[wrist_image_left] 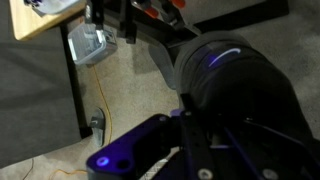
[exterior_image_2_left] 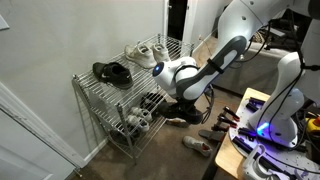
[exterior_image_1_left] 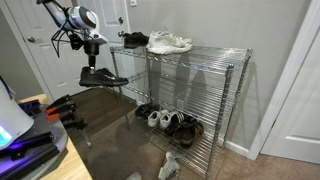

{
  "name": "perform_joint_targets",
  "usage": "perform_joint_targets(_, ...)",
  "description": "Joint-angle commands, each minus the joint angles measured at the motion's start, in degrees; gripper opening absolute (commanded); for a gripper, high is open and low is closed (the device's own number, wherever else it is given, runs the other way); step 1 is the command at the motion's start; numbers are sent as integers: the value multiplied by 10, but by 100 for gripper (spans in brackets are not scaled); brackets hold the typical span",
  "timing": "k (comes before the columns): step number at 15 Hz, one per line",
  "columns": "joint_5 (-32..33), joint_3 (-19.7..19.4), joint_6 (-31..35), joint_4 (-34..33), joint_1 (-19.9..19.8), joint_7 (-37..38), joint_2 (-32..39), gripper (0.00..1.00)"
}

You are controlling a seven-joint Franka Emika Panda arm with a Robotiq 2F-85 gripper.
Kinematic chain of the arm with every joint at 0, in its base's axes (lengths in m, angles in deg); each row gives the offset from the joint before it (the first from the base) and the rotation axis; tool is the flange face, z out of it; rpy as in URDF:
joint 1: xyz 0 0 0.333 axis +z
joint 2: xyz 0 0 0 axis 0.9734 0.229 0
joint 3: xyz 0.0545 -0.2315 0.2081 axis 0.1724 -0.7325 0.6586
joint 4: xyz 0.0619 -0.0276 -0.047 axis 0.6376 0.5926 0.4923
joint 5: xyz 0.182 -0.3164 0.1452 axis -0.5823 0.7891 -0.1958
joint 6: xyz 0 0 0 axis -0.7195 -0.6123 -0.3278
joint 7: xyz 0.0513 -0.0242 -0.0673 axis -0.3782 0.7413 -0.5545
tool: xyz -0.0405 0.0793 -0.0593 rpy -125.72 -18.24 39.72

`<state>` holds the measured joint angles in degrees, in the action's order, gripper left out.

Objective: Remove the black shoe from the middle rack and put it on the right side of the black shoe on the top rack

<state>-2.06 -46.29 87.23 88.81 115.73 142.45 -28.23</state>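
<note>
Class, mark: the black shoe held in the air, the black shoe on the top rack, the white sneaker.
black shoe held in the air (exterior_image_1_left: pixel 103 77), exterior view, its upper
black shoe on the top rack (exterior_image_1_left: pixel 133 40), exterior view, its side
white sneaker (exterior_image_1_left: pixel 168 43), exterior view, side

- I see brown carpet floor (exterior_image_1_left: pixel 112 138) – it carries everything here.
- A chrome wire shelving unit (exterior_image_1_left: pixel 223 110) stands directly on it, against the wall.
- A pale shoe (exterior_image_1_left: pixel 168 165) lies on the carpet, just beside the unit's front corner.
</note>
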Motion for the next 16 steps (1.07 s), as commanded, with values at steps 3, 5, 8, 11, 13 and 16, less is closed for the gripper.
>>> perform_joint_targets(3, 10, 99, -122, 64, -54, 64, -145, 6)
perform_joint_targets(5, 4, 129, -147, 73, -73, 77, -184, 6)
perform_joint_targets(8, 3, 166, -156, 78, -108, 88, -234, 6)
perform_joint_targets(11, 16, 192, -124, 73, -141, 98, -264, 6)
perform_joint_targets(13, 24, 206, -95, 68, -158, 103, -276, 6)
perform_joint_targets(16, 41, 215, -58, 46, -183, 106, -272, 6)
